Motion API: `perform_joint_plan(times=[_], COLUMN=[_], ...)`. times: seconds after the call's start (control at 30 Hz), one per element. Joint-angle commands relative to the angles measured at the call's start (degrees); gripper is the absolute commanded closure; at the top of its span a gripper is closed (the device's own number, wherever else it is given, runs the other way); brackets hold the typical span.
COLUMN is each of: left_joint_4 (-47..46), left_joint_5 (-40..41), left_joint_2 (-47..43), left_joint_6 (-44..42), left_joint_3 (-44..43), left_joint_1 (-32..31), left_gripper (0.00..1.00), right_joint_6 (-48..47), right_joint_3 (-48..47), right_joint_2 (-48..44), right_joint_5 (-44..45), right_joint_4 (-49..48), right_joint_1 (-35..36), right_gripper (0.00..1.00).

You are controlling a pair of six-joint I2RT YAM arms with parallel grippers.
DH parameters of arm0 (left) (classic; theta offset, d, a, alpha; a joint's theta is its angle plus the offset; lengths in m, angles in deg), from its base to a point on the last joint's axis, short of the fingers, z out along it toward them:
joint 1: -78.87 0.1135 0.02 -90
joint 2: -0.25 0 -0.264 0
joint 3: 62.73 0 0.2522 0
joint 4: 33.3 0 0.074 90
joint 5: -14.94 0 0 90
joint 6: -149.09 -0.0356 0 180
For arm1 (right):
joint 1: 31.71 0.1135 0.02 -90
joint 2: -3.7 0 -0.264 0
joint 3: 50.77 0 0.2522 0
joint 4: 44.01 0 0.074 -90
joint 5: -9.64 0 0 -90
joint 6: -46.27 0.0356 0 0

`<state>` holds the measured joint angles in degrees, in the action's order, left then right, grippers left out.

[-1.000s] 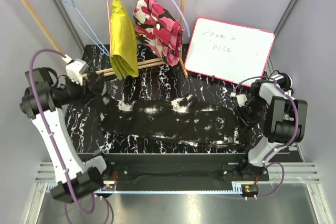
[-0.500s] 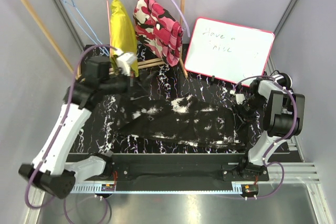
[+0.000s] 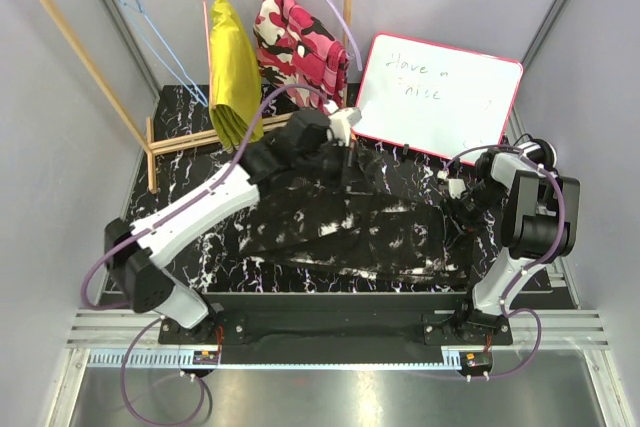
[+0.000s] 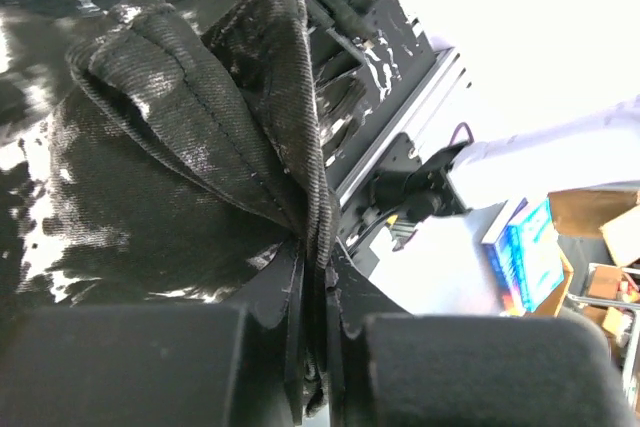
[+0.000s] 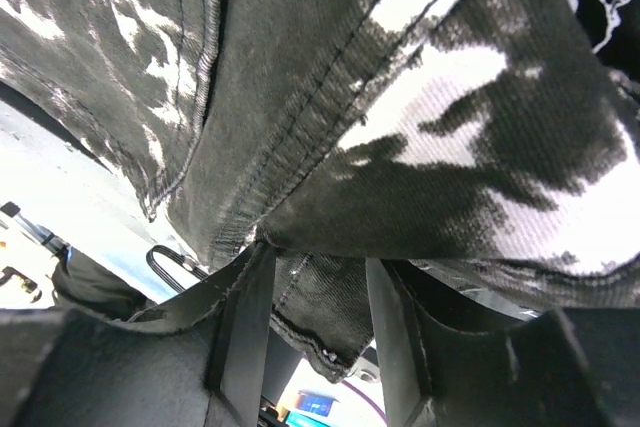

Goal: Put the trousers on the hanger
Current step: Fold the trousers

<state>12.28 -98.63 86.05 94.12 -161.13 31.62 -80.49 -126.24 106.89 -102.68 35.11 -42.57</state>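
Black veined tabletop [image 3: 180,109], trousers [image 3: 360,232] sprawled across, left jaws clamping them, right jaws too.

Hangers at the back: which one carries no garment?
The thin light-blue wire hanger, farthest left, is bare. The pink hanger holds a yellow garment, and the lilac hanger holds the pink camouflage garment.

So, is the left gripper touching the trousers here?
Touching. The left wrist view shows the left gripper pinching a fold of the trousers between its jaws.
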Motion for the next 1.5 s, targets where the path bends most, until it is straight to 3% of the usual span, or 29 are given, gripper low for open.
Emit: perform_joint_plan(times=[0.0, 0.5, 0.83, 0.93, 1.03, 1.17, 1.23, 1.3, 1.47], left_joint_4=[-6.94, -10.63, -10.63, -10.02, -9.67, -9.84, -11.41, -14.39, -12.67], left_joint_5=[2.74, 4.94, 9.33, 11.26, 12.06, 11.36, 9.78, 6.46, -6.73], left_joint_2=[4.81, 19.93, 24.76, 25.73, 26.78, 25.21, 21.44, 16.10, 6.06], left_joint_6=[6.89, 13.84, 14.46, 14.02, 12.71, 8.84, 5.60, 2.17, -20.05], left_joint_3=[-5.27, -14.24, -15.82, -16.70, -17.75, -17.23, -13.46, -7.51, 2.45], left_joint_1=[-5.12, -13.39, -14.10, -13.93, -13.58, -12.18, -10.95, -7.96, 3.52], left_gripper=[0.91, 0.94, 0.94, 0.89, 0.77, 0.38, 0.29, 0.23, 0.18], right_joint_6=[0.89, -0.07, -0.43, -0.25, 0.10, -0.77, -1.65, -3.14, -5.78], right_joint_3=[-1.57, 0.19, 0.19, -0.07, -0.60, -2.62, -4.46, -6.30, -8.68], right_joint_2=[0.51, -0.01, -1.51, -2.21, -3.35, -5.11, -5.73, -5.81, -5.81], right_joint_5=[-5.09, -5.80, -5.97, -5.62, -5.10, -3.95, -3.34, -3.25, -1.32], right_joint_4=[-0.32, -2.26, -1.99, -2.08, -1.82, -0.33, 1.51, 2.83, 5.04], right_joint_1=[0.13, 0.13, 0.13, 0.13, 0.04, -1.27, -2.85, -4.78, -8.21], right_gripper=[0.52, 0.54, 0.53, 0.51, 0.49, 0.45, 0.44, 0.44, 0.44])
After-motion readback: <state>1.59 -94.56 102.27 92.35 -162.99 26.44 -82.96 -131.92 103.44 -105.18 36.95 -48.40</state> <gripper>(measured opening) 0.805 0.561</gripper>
